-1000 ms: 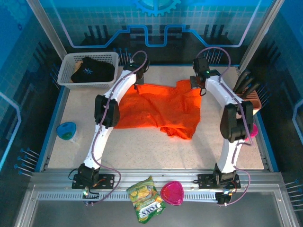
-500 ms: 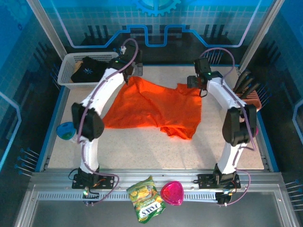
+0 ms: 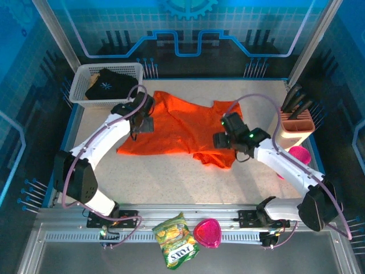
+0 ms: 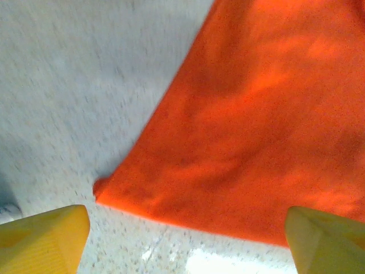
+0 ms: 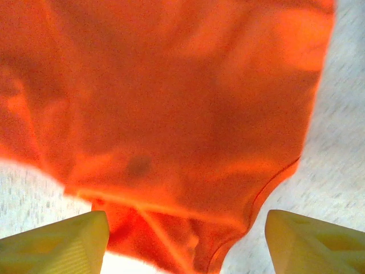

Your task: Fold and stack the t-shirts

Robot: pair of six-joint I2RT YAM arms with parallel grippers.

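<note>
The orange t-shirt (image 3: 182,128) lies spread out, slightly wrinkled, on the speckled table. The black t-shirt (image 3: 108,85) with a white starburst sits bundled in the white basket. My left gripper (image 3: 142,123) hovers over the orange shirt's left part, open and holding nothing. In the left wrist view, that gripper (image 4: 185,245) has the orange shirt (image 4: 256,125) and its near-left corner below it. My right gripper (image 3: 222,141) hangs open over the shirt's near-right part. In the right wrist view, the gripper (image 5: 185,245) is above the orange shirt (image 5: 171,114) and its bunched near hem.
The white basket (image 3: 82,71) stands at the far left corner. An orange holder with black utensils (image 3: 296,120) and a pink bowl (image 3: 296,154) are by the right edge. A yellow-green snack bag (image 3: 175,240) and another pink bowl (image 3: 206,232) rest on the front rail.
Both arms have drawn back from the shirt's far edge toward the near side. The right gripper opened and let go of the cloth. The orange shirt still lies spread in about the same place.
</note>
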